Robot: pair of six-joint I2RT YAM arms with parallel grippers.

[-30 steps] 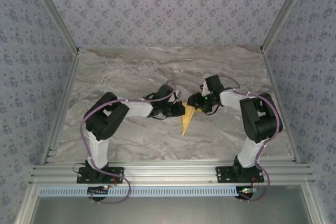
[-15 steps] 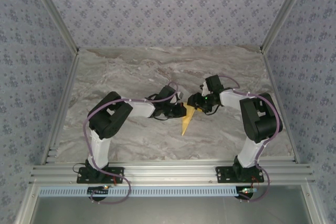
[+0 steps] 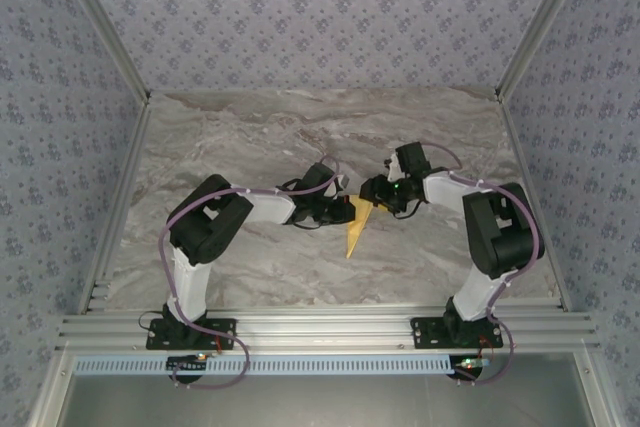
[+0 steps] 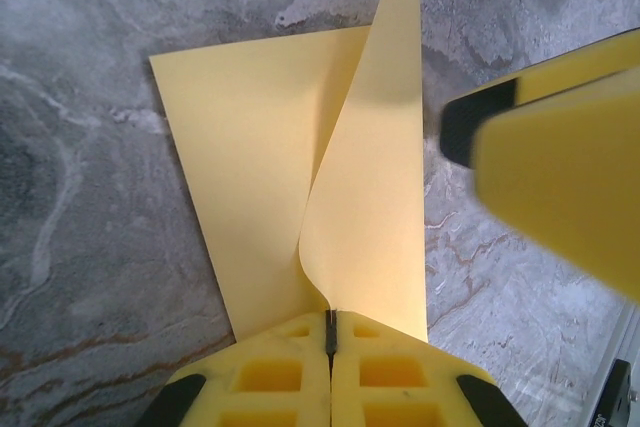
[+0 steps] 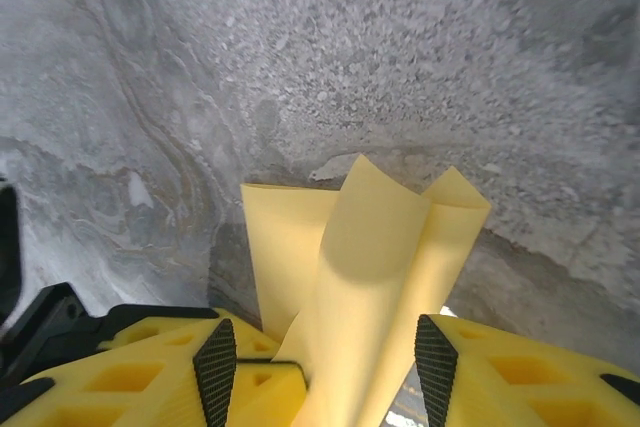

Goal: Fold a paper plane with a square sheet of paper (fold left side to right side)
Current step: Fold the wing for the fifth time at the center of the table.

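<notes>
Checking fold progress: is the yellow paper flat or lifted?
Partly lifted: one flap of the paper curls up off its flat layer, pinched in the shut left claw.

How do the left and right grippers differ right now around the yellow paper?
The left gripper is shut, pinching the lifted flap of the paper; the right gripper is open, the flap rising between its jaws. The left reaches in from the left side, the right from the right. Both have yellow fingers.
</notes>
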